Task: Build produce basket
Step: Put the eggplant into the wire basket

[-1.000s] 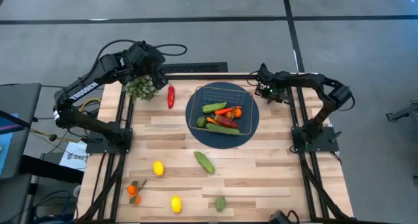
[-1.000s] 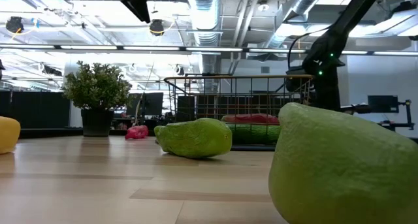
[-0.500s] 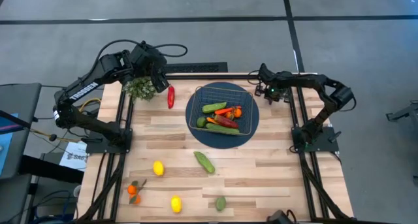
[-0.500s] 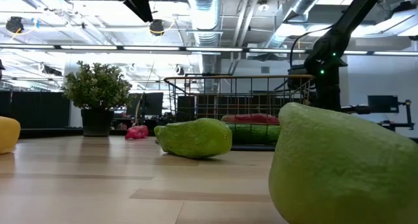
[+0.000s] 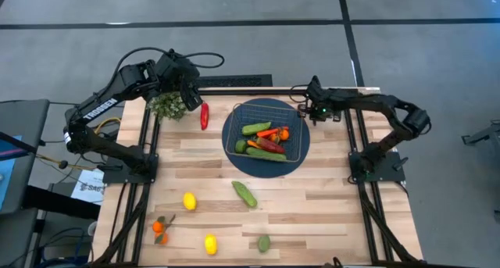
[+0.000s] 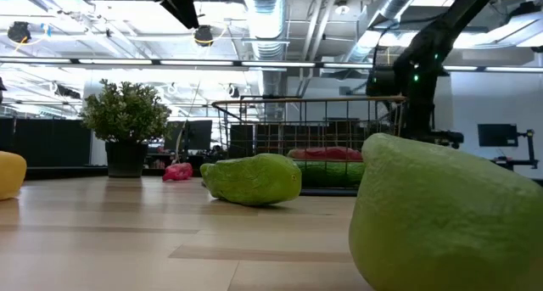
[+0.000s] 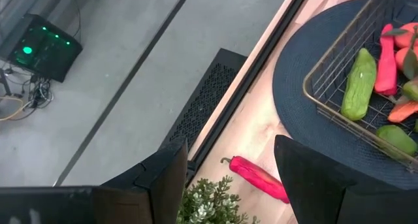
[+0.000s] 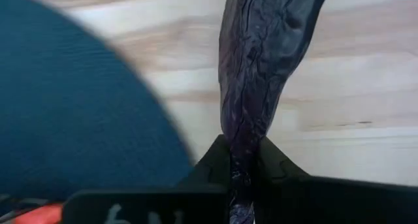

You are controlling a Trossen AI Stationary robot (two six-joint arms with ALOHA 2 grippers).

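Nearest me on the worktop [image 5: 312, 194], loose lemons [image 5: 189, 201], oranges [image 5: 160, 228] and a cucumber [image 5: 244, 194], farther back my basket [image 5: 266, 131] on its blue mat [image 5: 234, 151], right claw [image 5: 307, 105] clamped on a purple eggplant [image 8: 261, 74] beside it, left claw [image 5: 190, 92] apart above the red pepper [image 5: 205, 116].

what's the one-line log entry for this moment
right hand: shut on purple eggplant, beside mat | left hand: open, above red pepper | basket: partly filled

The wooden table [image 5: 312, 198] carries a round mat [image 5: 234, 155], potted plant [image 5: 168, 105], and scattered produce [image 5: 244, 194].
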